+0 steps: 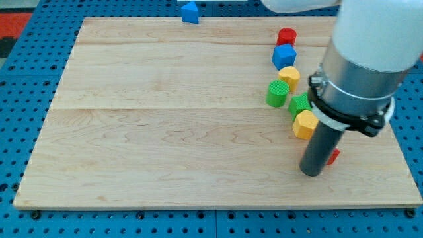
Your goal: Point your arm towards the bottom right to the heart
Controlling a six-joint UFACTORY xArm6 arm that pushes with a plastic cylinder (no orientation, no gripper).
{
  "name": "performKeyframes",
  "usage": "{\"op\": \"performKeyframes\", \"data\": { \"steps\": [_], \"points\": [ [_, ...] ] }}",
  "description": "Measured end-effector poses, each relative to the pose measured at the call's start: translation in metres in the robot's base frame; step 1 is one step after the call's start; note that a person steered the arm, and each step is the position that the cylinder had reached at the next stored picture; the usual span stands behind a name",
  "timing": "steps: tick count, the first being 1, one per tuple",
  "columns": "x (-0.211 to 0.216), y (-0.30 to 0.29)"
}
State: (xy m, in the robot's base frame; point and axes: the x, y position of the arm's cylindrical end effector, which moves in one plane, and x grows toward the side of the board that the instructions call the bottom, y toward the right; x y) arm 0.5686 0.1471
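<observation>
Camera view, my tip [312, 173] on wooden board [165, 132], touching red block [334, 156], no claw visible.

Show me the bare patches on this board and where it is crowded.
Free: everything left of the green cylinder, from the blue block at the top edge down to the bottom edge. Crowded: the right side, where red cylinder, blue cube, yellow blocks and my tip cluster.
</observation>
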Motion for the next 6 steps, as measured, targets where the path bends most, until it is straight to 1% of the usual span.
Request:
{"op": "performKeyframes", "data": {
  "steps": [1, 2, 3, 4, 5, 6],
  "points": [
    [0.038, 0.037],
    [0.017, 0.124],
    [-0.046, 0.127],
    [-0.108, 0.095],
    [-0.149, 0.056],
    [-0.167, 0.028]
  ]
}}
